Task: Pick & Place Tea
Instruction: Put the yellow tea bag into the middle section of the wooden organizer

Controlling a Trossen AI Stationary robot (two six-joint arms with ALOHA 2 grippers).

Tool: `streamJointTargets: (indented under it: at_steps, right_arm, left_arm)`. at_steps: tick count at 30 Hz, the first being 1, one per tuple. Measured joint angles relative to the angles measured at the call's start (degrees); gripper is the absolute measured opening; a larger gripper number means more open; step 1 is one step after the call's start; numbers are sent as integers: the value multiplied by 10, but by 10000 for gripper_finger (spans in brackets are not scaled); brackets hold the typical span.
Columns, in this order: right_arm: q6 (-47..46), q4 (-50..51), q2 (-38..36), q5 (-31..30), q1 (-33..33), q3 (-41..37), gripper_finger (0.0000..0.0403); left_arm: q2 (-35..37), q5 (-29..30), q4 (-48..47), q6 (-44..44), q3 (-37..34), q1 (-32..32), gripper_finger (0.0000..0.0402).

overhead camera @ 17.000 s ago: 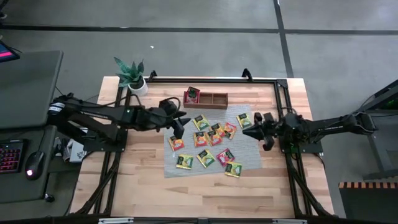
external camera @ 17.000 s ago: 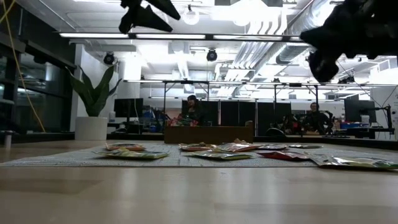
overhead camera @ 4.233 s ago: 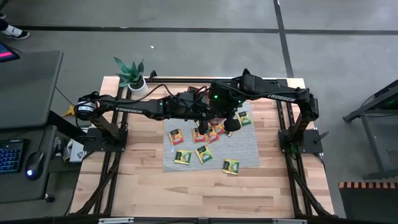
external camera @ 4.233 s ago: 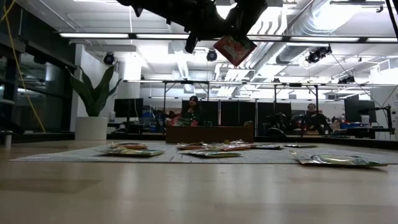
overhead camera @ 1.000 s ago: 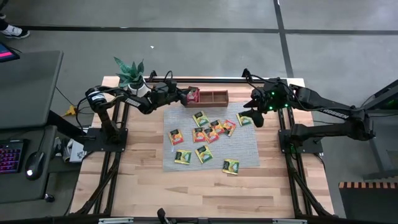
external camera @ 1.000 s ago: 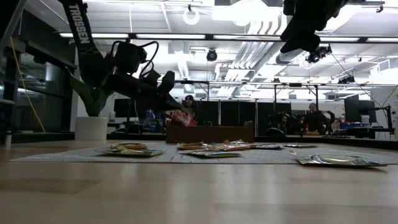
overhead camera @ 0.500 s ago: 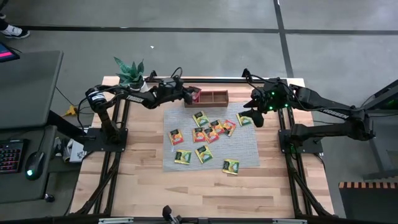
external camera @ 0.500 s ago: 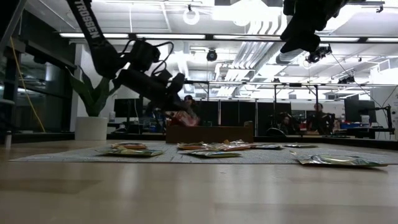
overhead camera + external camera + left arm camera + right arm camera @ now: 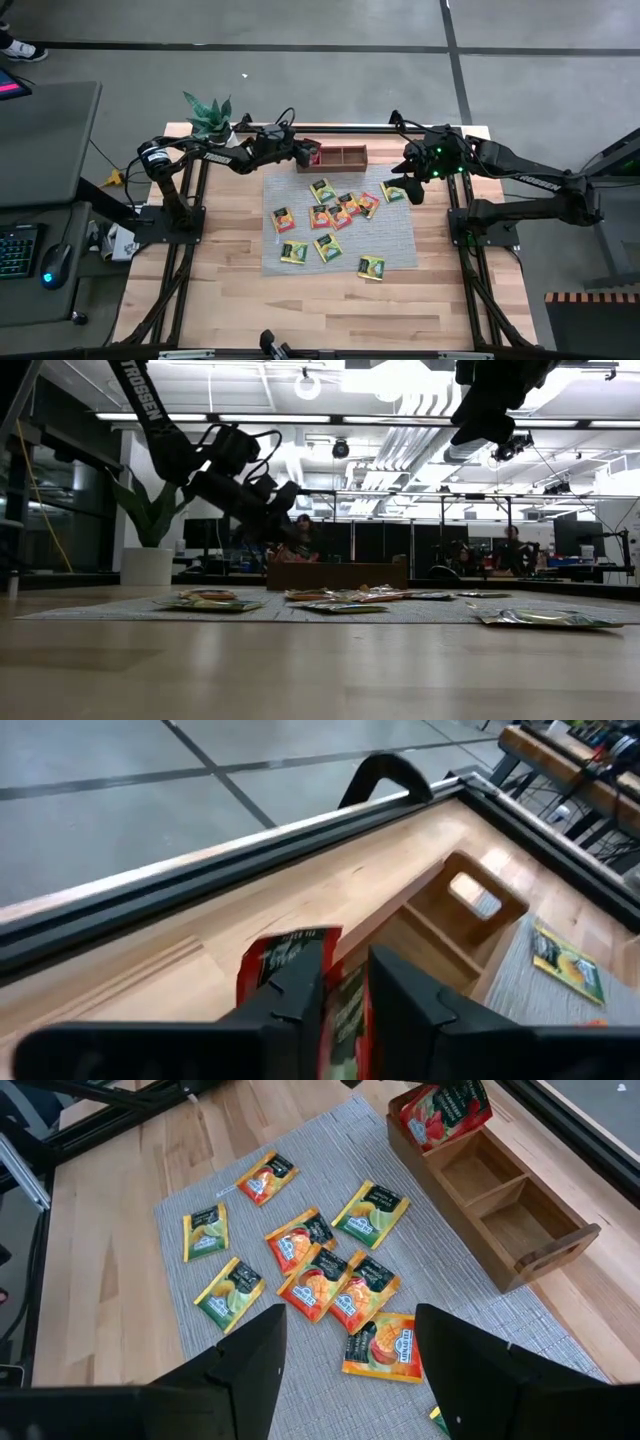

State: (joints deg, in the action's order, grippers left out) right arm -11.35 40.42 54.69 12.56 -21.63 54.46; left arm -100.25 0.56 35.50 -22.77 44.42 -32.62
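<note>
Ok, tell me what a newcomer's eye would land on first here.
The bright tea sachets scattered over the grey mat at the table's middle. Next, the left gripper at the wooden tray's left end, where red sachets stand in the end compartment. The right gripper hangs open over the mat's right edge.

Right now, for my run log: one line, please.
left gripper: over tray end compartment, red sachet there | right gripper: open, waiting at mat edge
</note>
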Motion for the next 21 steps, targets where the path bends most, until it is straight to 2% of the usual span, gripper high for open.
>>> streamJointTargets:
  at_steps: [6,9,13,17,21]
  right_arm:
    - [0,0,0,0,0,0,216]
    - [0,0,0,0,0,0,217]
    - [5,0,0,1,0,0,216]
    - [11,0,0,9,0,0,213]
    - [13,1,0,20,0,0,214]
  left_arm:
    - [0,-3,9,-7,0,0,144]
    - [8,-32,10,-15,0,0,160]
    - [31,-54,0,-22,5,0,163]
    - [66,-49,-1,-24,8,0,160]
    - [106,-48,-29,-19,8,0,132]
